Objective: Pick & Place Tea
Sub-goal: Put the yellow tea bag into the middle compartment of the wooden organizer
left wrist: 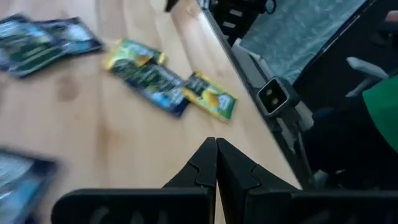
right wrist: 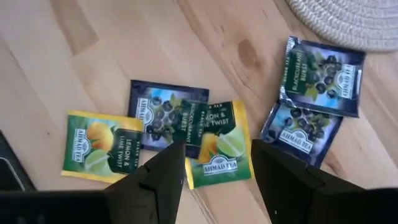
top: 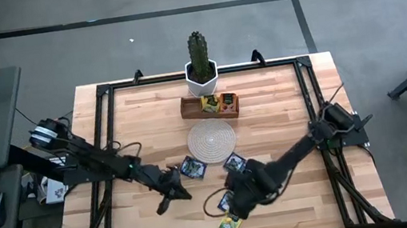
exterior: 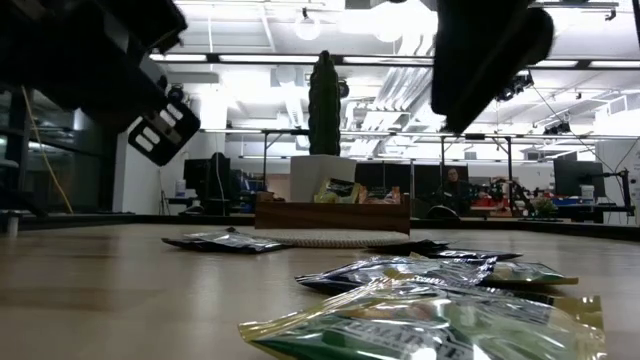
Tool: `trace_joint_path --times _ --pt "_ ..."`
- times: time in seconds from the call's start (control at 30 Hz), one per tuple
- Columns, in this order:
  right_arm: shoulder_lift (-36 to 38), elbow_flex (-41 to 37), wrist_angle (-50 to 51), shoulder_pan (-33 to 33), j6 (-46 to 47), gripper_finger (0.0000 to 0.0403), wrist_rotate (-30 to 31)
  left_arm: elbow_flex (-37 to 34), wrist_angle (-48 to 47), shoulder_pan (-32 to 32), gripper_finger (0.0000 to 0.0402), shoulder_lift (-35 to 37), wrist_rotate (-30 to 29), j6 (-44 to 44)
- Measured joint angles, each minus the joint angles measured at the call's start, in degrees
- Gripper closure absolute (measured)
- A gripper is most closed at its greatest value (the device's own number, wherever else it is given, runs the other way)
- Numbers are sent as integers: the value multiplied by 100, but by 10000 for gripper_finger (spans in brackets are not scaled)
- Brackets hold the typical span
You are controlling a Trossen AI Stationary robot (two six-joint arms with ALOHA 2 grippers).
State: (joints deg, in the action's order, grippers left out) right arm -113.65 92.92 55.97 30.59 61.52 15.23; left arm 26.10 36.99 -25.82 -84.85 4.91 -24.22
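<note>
Right gripper (right wrist: 214,165) spread above "AHMAD TEA" "LEMON & LIME TWIST" sachet (right wrist: 217,144)

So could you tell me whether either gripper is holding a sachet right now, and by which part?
Nothing is held. The left gripper is shut and empty; the right gripper is open above a green sachet.

floor (top: 134,27): grey concrete | ceiling lights (exterior: 307,28): lit | desks (exterior: 480,200): far back
</note>
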Motion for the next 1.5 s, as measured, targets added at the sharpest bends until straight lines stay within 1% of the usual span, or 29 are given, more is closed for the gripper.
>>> trace_joint_path --times 0.17,0.3,0.43,0.5,0.63,0.73,0.83,0.93,1.17,1.37,1.5 --pt "0 0 118 415 377 222 502 746 -55 -396 402 -817 -466 1" --pt "0 0 168 797 715 222 925 1515 -423 -698 402 -1490 -841 -97" --pt "0 0 176 1163 1228 222 1270 2365 -873 -880 402 -2133 -871 -282" --pt "0 0 133 1312 1483 222 1349 2760 -1163 -956 402 -2395 -877 -305" --pt "0 -2 -132 1538 1790 222 1408 3562 -1653 -1040 402 -2790 -1103 -295" --pt "-1 -2 -496 1655 1843 222 1449 4035 -2223 -1096 402 -2977 -1253 -120" --pt "0 -2 -679 1745 1916 222 1662 4497 -2588 -1096 402 -3214 -1359 -14" --pt "1 -2 -768 1806 1987 222 1791 4639 -3063 -1100 402 -3286 -1572 26" --pt "228 -11 -1127 1877 1857 222 2123 4647 -3415 -1091 402 -3273 -1797 10" --pt "757 -11 -1529 1727 1185 222 2333 4649 -3359 -1096 402 -3273 -1766 22" --pt "1184 -11 -1487 1585 715 222 2447 4649 -3355 -1021 402 -3273 -1769 262"
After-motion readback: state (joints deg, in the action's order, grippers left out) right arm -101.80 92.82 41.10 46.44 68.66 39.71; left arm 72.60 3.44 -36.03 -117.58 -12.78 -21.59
